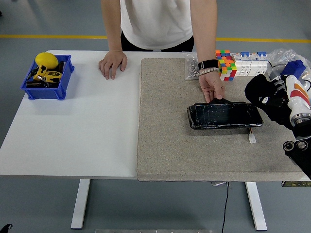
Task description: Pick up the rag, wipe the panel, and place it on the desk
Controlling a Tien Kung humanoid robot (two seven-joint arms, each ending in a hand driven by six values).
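The panel point(225, 115), a flat black glossy slab, lies on the grey felt mat point(170, 141) right of centre. A person's hand point(212, 89) with a watch holds the panel's far edge. The black rag point(262, 94) hangs bunched just off the panel's right end, above the mat. My right hand point(275, 100) is shut on the rag, and its white forearm comes in from the right edge. The rag covers most of the fingers. My left arm does not show.
The person's other hand point(112, 63) rests on the white table point(73, 136). A blue bin point(47, 80) with yellow items stands far left. A colourful cube point(226, 64), white blocks point(250, 64) and a plastic bag point(193, 68) line the mat's far edge. A small white connector point(252, 139) trails from the panel.
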